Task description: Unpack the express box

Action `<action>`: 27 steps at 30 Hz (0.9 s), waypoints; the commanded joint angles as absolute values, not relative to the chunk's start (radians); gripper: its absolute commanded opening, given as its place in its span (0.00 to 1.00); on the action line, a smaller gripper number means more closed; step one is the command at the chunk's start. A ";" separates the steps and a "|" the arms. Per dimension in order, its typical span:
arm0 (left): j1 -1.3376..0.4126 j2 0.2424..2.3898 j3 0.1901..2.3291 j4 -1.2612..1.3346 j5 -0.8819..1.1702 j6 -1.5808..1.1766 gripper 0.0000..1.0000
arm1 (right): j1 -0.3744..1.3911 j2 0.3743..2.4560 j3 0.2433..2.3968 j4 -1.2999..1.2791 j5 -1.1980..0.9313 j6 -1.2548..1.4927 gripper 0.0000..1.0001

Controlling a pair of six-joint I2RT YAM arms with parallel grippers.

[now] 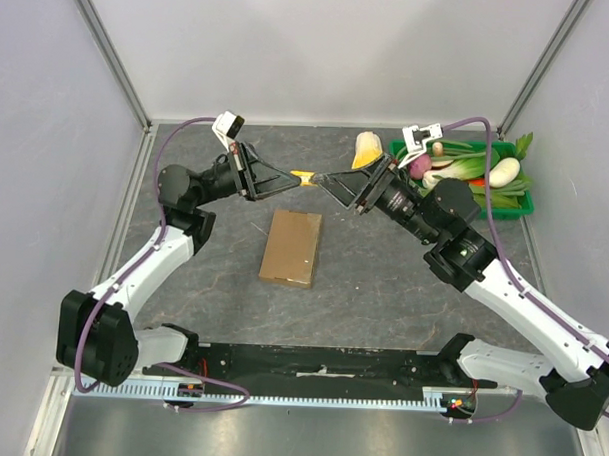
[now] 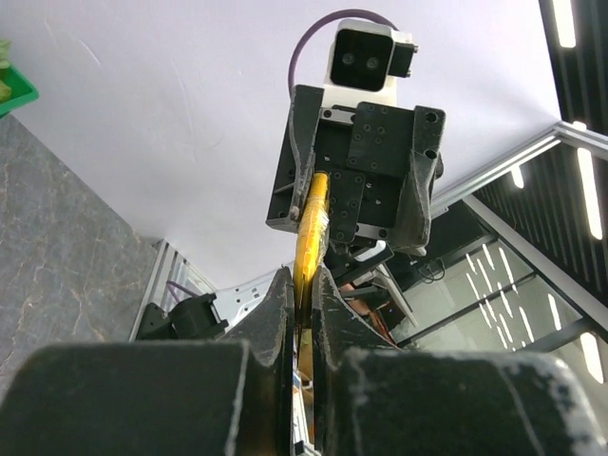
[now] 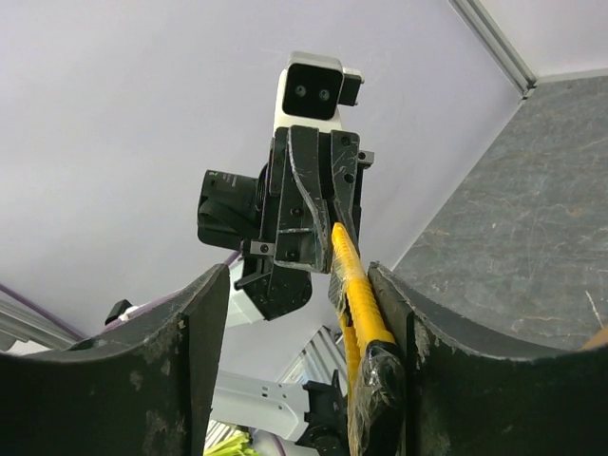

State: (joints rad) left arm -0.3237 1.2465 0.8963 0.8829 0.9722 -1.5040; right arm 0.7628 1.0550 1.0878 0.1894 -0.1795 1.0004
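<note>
The express box (image 1: 291, 248) lies flat and closed on the dark surface (image 1: 383, 271), about midway between the two arms and nearer the bases than the claws are. Both arms reach inward above it, and their claws meet tip to tip in the air. The left claw (image 1: 286, 179) is clamped tight on one end of a thin yellow cutter (image 1: 303, 177); its wrist view shows the fingers pressed flat against the blade-like body. The right claw (image 1: 331, 181) stands apart at the jaws. The cutter's other end, dark and wrapped in clear film, lies against just one finger (image 3: 418, 361), with a wide gap to the other. A green tray (image 1: 526, 208) of vegetables sits at the far right corner — well apart from the box.
</note>
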 commanded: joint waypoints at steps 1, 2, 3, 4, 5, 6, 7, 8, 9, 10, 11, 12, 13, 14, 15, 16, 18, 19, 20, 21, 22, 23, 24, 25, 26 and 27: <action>-0.314 1.227 0.868 1.003 0.888 -1.571 0.02 | 0.769 1.058 1.092 0.261 -0.210 1.019 0.65; -0.316 1.229 0.868 1.006 0.887 -1.569 0.02 | 0.767 1.066 1.097 0.261 -0.212 1.022 0.63; -0.316 1.224 0.862 1.014 0.882 -1.565 0.02 | 0.767 1.071 1.100 0.259 -0.216 1.022 0.63; -0.316 1.218 0.855 1.023 0.868 -1.563 0.02 | 0.769 1.080 1.104 0.252 -0.219 1.020 0.63; -0.316 1.215 0.853 1.019 0.865 -1.559 0.02 | 0.769 1.083 1.108 0.253 -0.221 1.022 0.63; -0.316 1.215 0.853 1.012 0.867 -1.545 0.02 | 0.769 1.086 1.109 0.253 -0.221 1.022 0.63; -0.318 1.210 0.856 1.006 0.867 -1.539 0.02 | 0.769 1.089 1.111 0.250 -0.221 1.022 0.62; -0.318 1.210 0.856 0.994 0.870 -1.533 0.02 | 0.769 1.092 1.114 0.249 -0.218 1.020 0.61; -0.318 1.207 0.856 0.988 0.873 -1.522 0.02 | 0.767 1.094 1.117 0.247 -0.219 1.019 0.58; -0.318 1.203 0.853 0.985 0.870 -1.516 0.02 | 0.767 1.101 1.123 0.229 -0.221 1.014 0.57; -0.318 1.201 0.848 0.979 0.868 -1.513 0.02 | 0.769 1.104 1.134 0.222 -0.221 1.011 0.56; -0.318 1.200 0.847 0.976 0.868 -1.508 0.02 | 0.767 1.106 1.134 0.222 -0.219 1.011 0.54; -0.318 1.200 0.847 0.976 0.873 -1.508 0.02 | 0.767 1.109 1.134 0.222 -0.216 1.011 0.53; -0.318 1.198 0.845 0.977 0.873 -1.505 0.02 | 0.767 1.109 1.134 0.222 -0.210 1.009 0.52; -0.318 1.197 0.844 0.973 0.874 -1.502 0.02 | 0.767 1.111 1.132 0.222 -0.209 1.008 0.51; -0.319 1.197 0.844 0.966 0.879 -1.499 0.02 | 0.767 1.112 1.134 0.219 -0.207 1.006 0.51; -0.318 1.192 0.844 0.951 0.882 -1.491 0.02 | 0.769 1.114 1.138 0.218 -0.199 1.002 0.51; -0.319 1.192 0.841 0.953 0.885 -1.490 0.02 | 0.767 1.118 1.140 0.218 -0.196 1.002 0.51; -0.319 1.190 0.839 0.954 0.885 -1.491 0.02 | 0.767 1.121 1.147 0.215 -0.193 0.997 0.51; -0.321 1.190 0.838 0.951 0.885 -1.490 0.02 | 0.769 1.124 1.152 0.213 -0.193 0.994 0.51; -0.319 1.189 0.836 0.951 0.885 -1.491 0.02 | 0.769 1.130 1.154 0.215 -0.192 0.991 0.51; -0.319 1.187 0.833 0.951 0.885 -1.490 0.02 | 0.767 1.134 1.158 0.213 -0.187 0.989 0.51; -0.319 1.187 0.831 0.951 0.884 -1.489 0.02 | 0.767 1.135 1.158 0.218 -0.186 0.989 0.50; -0.321 1.186 0.830 0.950 0.885 -1.488 0.02 | 0.767 1.141 1.160 0.219 -0.187 0.988 0.50; -0.321 1.186 0.827 0.948 0.884 -1.486 0.02 | 0.767 1.141 1.160 0.222 -0.186 0.988 0.49; -0.321 1.187 0.824 0.946 0.881 -1.485 0.02 | 0.767 1.144 1.163 0.229 -0.189 0.991 0.49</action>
State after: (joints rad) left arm -0.3218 1.2125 0.8337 0.9371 0.8898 -1.5272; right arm 0.7635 1.1358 1.1149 0.2012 -0.1894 1.0046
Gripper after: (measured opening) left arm 0.075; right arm 0.496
